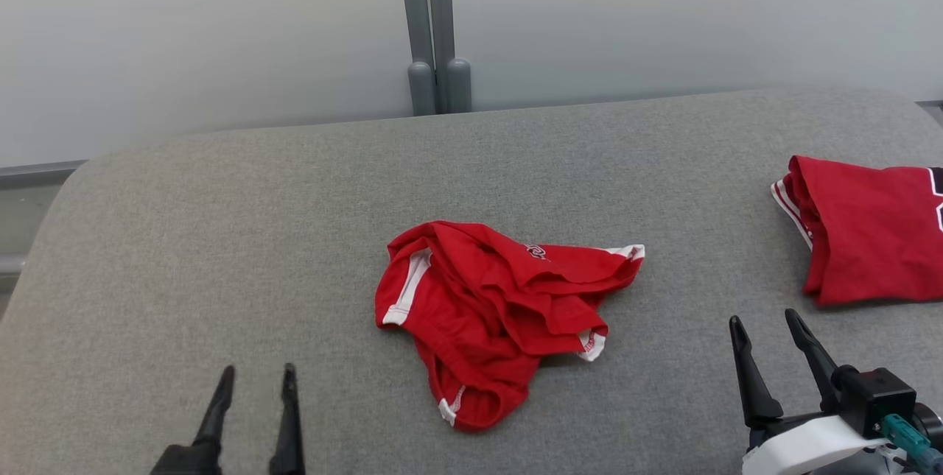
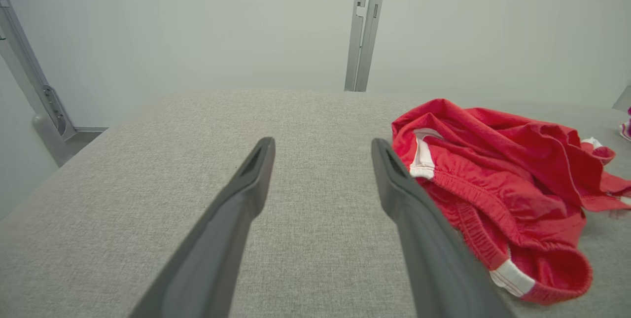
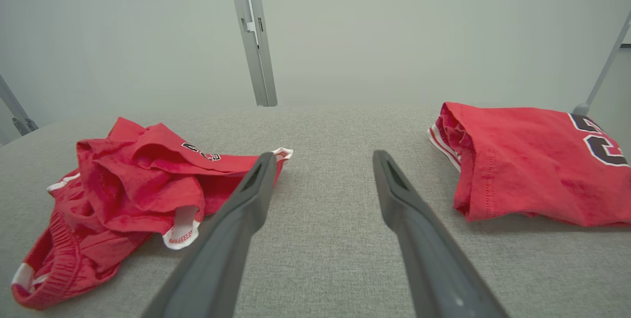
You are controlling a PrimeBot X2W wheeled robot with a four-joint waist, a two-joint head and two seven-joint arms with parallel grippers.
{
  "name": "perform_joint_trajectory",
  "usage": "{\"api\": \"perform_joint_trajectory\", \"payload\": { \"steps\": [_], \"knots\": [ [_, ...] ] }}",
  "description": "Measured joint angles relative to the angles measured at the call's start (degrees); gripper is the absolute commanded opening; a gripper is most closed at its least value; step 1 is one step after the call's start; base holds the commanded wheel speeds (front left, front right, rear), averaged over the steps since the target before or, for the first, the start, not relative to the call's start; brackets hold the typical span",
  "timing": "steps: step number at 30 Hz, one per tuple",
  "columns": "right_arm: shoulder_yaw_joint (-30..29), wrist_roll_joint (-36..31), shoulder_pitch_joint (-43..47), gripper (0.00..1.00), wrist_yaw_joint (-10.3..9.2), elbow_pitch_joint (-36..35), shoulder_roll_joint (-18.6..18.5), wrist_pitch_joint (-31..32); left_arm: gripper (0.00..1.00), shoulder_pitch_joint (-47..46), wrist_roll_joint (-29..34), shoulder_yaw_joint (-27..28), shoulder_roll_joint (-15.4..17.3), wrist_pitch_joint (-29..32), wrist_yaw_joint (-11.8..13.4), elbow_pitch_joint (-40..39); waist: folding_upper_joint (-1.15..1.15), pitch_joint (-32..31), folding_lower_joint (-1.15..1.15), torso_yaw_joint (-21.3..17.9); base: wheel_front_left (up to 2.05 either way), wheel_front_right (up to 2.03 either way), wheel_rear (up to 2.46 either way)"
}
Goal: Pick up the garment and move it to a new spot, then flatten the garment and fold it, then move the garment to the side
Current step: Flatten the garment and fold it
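Note:
A crumpled pair of red shorts [image 1: 495, 305] with white trim lies in a heap at the middle of the grey padded table [image 1: 221, 239]. They also lie to the right in the left wrist view [image 2: 503, 185] and to the left in the right wrist view [image 3: 133, 185]. My left gripper [image 1: 256, 379] stands open near the front edge, left of the shorts and apart from them, nothing between its fingers. My right gripper [image 1: 766, 328] is open too, at the front right, between the shorts and a folded garment.
A folded red shirt [image 1: 869, 228] with dark lettering rests at the table's right edge, also in the right wrist view [image 3: 537, 160]. A grey post [image 1: 436, 33] rises behind the table against a pale wall. The table's left corner [image 1: 66, 188] is rounded.

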Motion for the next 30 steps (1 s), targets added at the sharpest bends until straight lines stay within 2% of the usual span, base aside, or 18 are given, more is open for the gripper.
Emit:
{"api": "perform_joint_trajectory", "payload": {
  "steps": [2,6,10,13,17,22,27,28,30],
  "knots": [
    [0.1,0.1,-0.2,1.0,0.0,0.0,0.0,0.0,1.0,-0.9,1.8,-3.7,0.0,0.0,-0.5,0.1,0.0,0.2,0.0,0.0,0.0,0.0,0.0],
    [0.7,0.5,-0.8,1.0,0.0,0.1,-0.6,0.0,1.0,-3.5,5.4,-16.1,0.4,0.0,-1.6,4.6,0.0,0.7,0.0,-0.3,0.0,0.0,0.0],
    [1.4,1.0,-1.5,1.0,0.0,0.3,-0.9,0.0,1.0,-7.9,3.0,-27.8,3.7,0.0,-1.7,8.9,0.0,1.0,0.0,-1.5,0.0,0.0,0.0],
    [1.5,1.4,-1.5,1.0,0.0,0.3,-0.9,0.0,1.0,-10.6,1.9,-33.5,5.9,0.0,-1.8,13.7,0.0,1.4,0.0,-2.4,0.0,0.0,0.0],
    [1.6,1.8,-1.5,1.0,0.0,0.5,-0.9,0.0,1.0,-14.7,1.1,-36.7,7.3,0.0,-1.8,20.3,0.0,2.2,0.0,-3.6,0.0,0.0,0.0],
    [1.6,2.3,-2.5,1.0,0.0,0.5,-0.7,0.0,1.0,-19.8,1.6,-38.1,6.6,0.0,-1.8,25.1,0.0,3.6,0.0,-4.7,0.0,0.0,0.0],
    [1.9,2.7,-3.4,1.0,0.0,1.0,-0.4,0.0,1.0,-22.8,2.1,-40.9,6.2,1.7,-1.8,34.0,0.0,4.5,0.0,-6.1,0.0,0.0,0.0],
    [1.9,2.8,-3.6,1.0,0.0,1.0,-0.3,0.0,0.81,-23.6,2.0,-41.4,6.0,2.3,-1.8,35.2,0.0,4.7,0.0,-6.3,0.0,0.0,0.0],
    [1.7,2.9,-3.7,1.0,0.0,1.1,-0.2,0.0,0.17,-25.1,1.5,-42.2,5.5,2.8,-1.8,37.1,0.0,5.0,0.0,-6.7,0.0,0.0,0.0]
  ]
}}
